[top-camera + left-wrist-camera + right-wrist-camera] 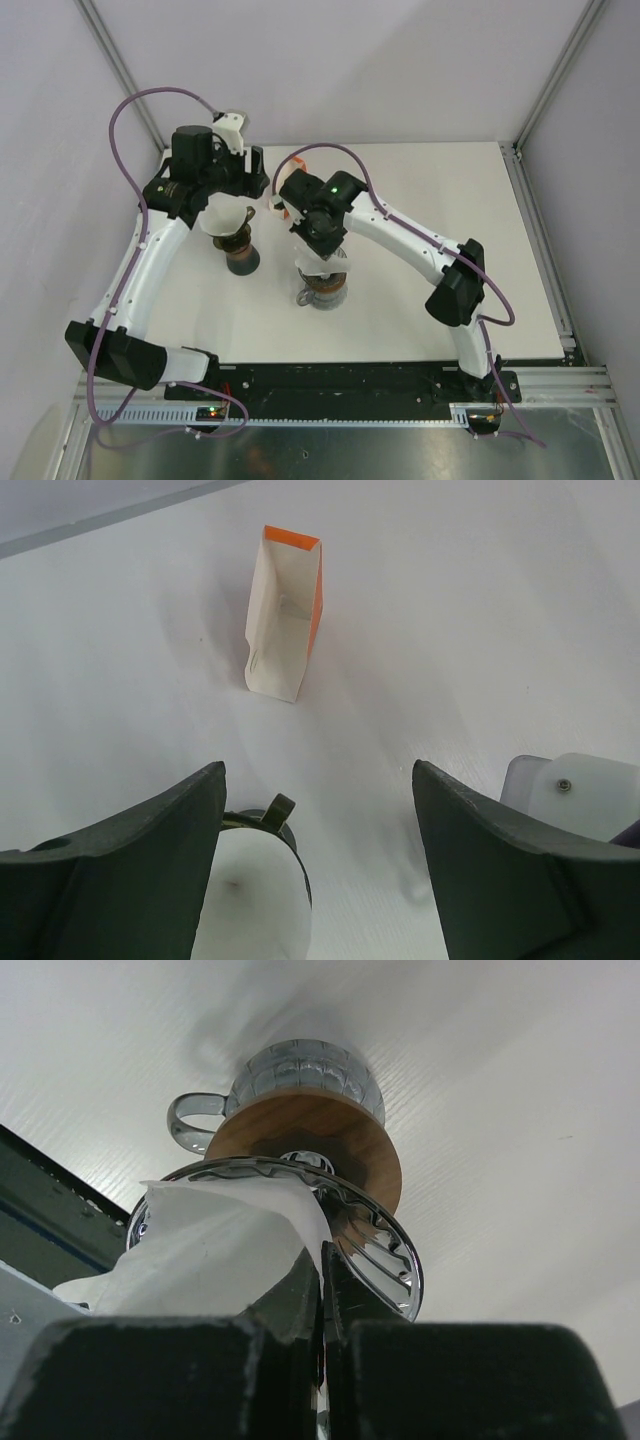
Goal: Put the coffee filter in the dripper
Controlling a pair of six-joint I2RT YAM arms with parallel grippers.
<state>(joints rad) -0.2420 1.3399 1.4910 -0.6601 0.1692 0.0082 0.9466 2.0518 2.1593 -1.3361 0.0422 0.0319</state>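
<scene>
R gripper [322, 1295] pinches the coffee filter [215, 1245] edge; paper sits at the dripper [395, 1260] rim, right under it. Put-in step, I think. Next: push down a bit, then let go. L gripper [318, 790] wide, holds nothing.

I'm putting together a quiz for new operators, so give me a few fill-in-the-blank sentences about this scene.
The right gripper is ___ on the coffee filter. The left gripper has its jaws ___. The glass dripper wears a collar of ___. The box is white and ___.
Missing words: shut; open; wood; orange.
</scene>
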